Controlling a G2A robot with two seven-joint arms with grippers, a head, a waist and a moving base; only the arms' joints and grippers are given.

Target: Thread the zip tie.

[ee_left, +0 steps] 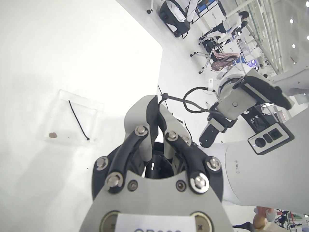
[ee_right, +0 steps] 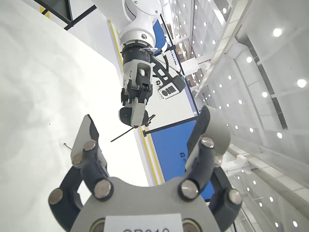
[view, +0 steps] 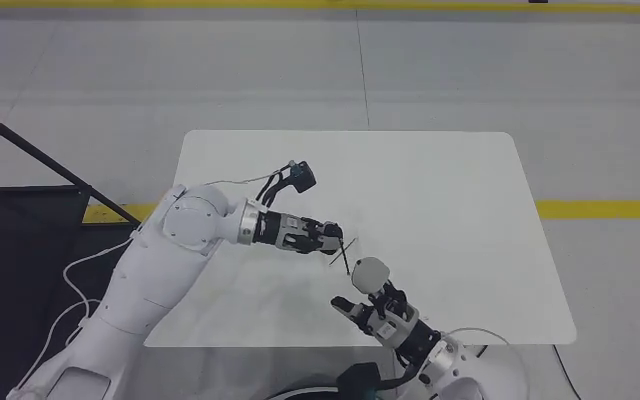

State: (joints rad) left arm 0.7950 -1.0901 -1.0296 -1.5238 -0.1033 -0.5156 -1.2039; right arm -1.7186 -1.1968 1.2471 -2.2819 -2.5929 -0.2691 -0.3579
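1. The zip tie [view: 345, 258] is a thin black strip, held just below the middle of the top view over the white table [view: 450, 190]. Its free tail slants down toward the lower edge of the frame.
2. The left gripper [view: 333, 238] has it. In the left wrist view the two fingers are pressed together on the strap, and the tie's small square head sticks out just past the fingertips.
3. From the right wrist view the tail pokes out of the other side of that grip. It hangs in the air and does not touch the tabletop.
4. The left arm [view: 200, 225] comes in from the lower left of the top view. It bends at a big white joint, and the forearm runs roughly level toward the right, with the wrist pointing at the table's middle.
5. The right gripper [ee_right: 144, 127] sits close below the tail, near the bottom centre of the top view. Its fingers are spread wide, nothing is between them, and they do not touch the tie.
6. The right arm [view: 430, 350] rises from the bottom edge, right of centre, and angles toward the upper left, so the two grippers nearly face each other.
7. In the left wrist view a clear tray [ee_left: 62, 112] lies flat on the table, well apart from the grip. A second zip tie [ee_left: 76, 119] lies inside it, with a small brown speck [ee_left: 52, 135] nearby.
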